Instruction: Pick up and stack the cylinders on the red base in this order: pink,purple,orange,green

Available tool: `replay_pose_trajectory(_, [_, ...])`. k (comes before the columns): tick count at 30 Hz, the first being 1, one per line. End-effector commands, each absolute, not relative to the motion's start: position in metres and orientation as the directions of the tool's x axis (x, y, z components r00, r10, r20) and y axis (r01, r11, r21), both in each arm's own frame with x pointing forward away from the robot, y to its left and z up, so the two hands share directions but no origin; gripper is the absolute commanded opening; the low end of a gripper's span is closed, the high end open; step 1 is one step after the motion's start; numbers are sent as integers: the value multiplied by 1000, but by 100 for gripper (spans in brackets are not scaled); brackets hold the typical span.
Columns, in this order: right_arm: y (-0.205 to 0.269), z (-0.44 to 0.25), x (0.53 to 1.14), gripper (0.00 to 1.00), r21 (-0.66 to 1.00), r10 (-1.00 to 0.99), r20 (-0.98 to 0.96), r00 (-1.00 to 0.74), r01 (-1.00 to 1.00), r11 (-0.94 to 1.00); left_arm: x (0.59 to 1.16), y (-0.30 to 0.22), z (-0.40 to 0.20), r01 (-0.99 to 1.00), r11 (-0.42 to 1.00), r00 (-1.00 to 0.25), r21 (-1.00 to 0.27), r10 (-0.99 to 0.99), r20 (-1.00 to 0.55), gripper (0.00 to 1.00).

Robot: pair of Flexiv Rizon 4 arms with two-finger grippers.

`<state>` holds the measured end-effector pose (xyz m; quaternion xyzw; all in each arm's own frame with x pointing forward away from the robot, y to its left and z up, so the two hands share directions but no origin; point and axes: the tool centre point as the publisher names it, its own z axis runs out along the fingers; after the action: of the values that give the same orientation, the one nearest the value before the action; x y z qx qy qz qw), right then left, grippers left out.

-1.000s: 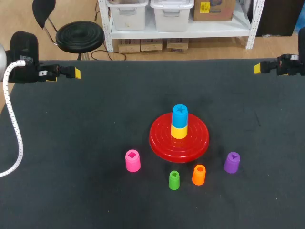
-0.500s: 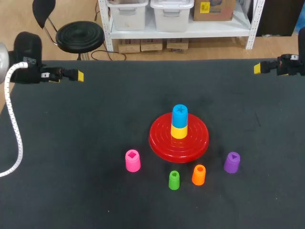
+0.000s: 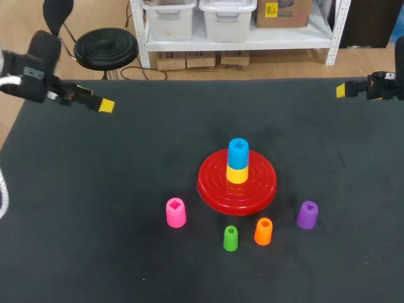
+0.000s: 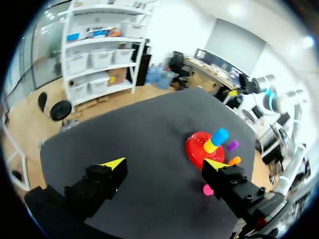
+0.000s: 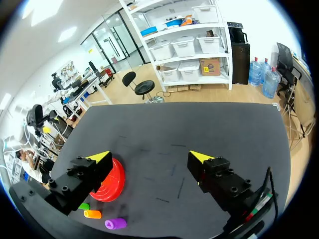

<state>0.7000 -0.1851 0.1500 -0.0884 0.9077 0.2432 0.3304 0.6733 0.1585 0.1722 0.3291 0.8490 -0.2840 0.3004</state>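
Left gripper (image 4: 164, 163): its two yellow-tipped fingers stand wide apart, with only bare table between them. It holds nothing.
Left gripper, place: over the far left corner of the black table (image 3: 113, 189), well apart from every cylinder.
Right gripper (image 5: 149, 157): the fingers also stand wide apart, and nothing is between them.
Right gripper, place: at the far right edge of the table, well apart from the toys.
Red base (image 3: 211, 186): it lies flat near the middle of the table, between the two arms and far from both.
Stack on the base: a yellow cylinder (image 3: 237, 174) stands upright on the centre, and a blue cylinder (image 3: 238, 153) sits on top of it.
Pink cylinder (image 3: 176, 213): upright on the table, on the robot's side of the base toward the left, near the rim but apart from it.
Green cylinder (image 3: 231, 238): upright, nearer the robot than the base, and the smallest of the four.
Orange cylinder (image 3: 263, 231): upright, just beside the green one but not touching it.
Purple cylinder (image 3: 307, 215): upright, toward the right of the base and near its rim.
Row: pink, green, orange and purple make a loose arc along the near side of the base.
Task state: none of these four is on the base yet.
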Motion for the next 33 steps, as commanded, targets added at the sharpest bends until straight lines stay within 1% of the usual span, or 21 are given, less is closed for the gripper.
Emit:
replay_pose_trajectory(1, [-185,150,700,100,383,0,-643,-766,-321,866,671,168,173,903,229,-429,-364,430,-794,100])
replay_pose_trajectory(5, [-185,150,700,100,383,0,-643,-766,-321,866,671,168,173,903,229,-429,-364,430,-794,100])
replay_pose_trajectory(7, [-185,150,700,100,383,0,-643,-766,-321,866,665,167,175,946,162,-325,-282,492,-808,100])
replay_pose_trajectory(11, [-185,150,700,100,383,0,-643,-766,-321,866,651,157,175,985,1,-144,-175,576,-805,100])
replay_pose_trajectory(12, [-185,150,700,100,383,0,-643,-766,-321,866,647,153,174,990,-22,-100,-142,604,-791,100])
replay_pose_trajectory(14, [-185,150,700,100,383,0,-643,-766,-321,866,643,148,173,991,-49,-69,-127,624,-778,100])
replay_pose_trajectory(16, [-185,150,700,100,383,0,-643,-766,-321,866,639,143,172,993,-83,-10,-85,658,-753,100])
replay_pose_trajectory(17, [-185,150,700,100,383,0,-643,-766,-321,866,637,141,171,993,-90,3,-78,674,-739,100])
replay_pose_trajectory(21, [-185,150,700,100,383,0,-643,-766,-321,866,635,138,172,994,-71,-7,-79,695,-719,100])
replay_pose_trajectory(24, [-185,150,700,100,383,0,-643,-766,-321,866,634,137,167,998,-66,46,-3,729,-683,100])
replay_pose_trajectory(26, [-185,150,700,100,383,0,-643,-766,-321,866,636,138,164,997,-69,36,-17,696,-717,100])
replay_pose_trajectory(29, [-185,150,700,100,383,0,-643,-766,-321,866,636,140,160,995,-102,57,-17,675,-735,100])
replay_pose_trajectory(33, [-185,150,700,100,383,0,-643,-766,-321,866,640,137,159,998,-59,27,-16,650,-759,100])
